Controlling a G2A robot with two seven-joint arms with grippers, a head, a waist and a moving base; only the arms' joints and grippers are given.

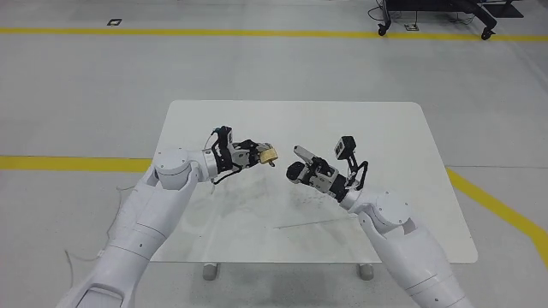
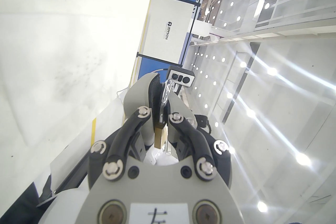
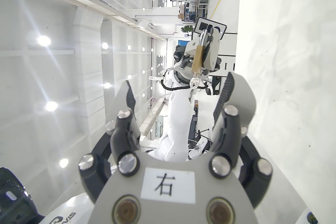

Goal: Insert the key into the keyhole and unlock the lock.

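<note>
1. Here, the left claw (image 2: pixel 164 89) is clamped shut on the lock (image 3: pixel 197 58), one finger on each side of it, and holds it over the table (image 1: pixel 385 137)
2. The lock's silver shackle (image 3: pixel 203 36) sits at one end of the brass body. The small silver key (image 3: pixel 194 81) sticks out of the opposite end, touching the brass; how deep it sits in the keyhole I cannot tell
3. The right claw (image 3: pixel 179 83) is spread wide with nothing between its fingers, and it faces the key end of the lock
4. In the top view the left claw lies at 9 o'clock from the right claw. The lock is at the left claw's tip, between the two, near the right claw's fingers but apart from them
5. The right claw hangs close to the middle of the white table, and the left claw is a little toward 9 o'clock from that middle
6. Past the table, a yellow floor line (image 1: pixel 257 32) runs across at 12 o'clock, and a black wheeled frame (image 1: pixel 437 4) stands at about 1 o'clock
</note>
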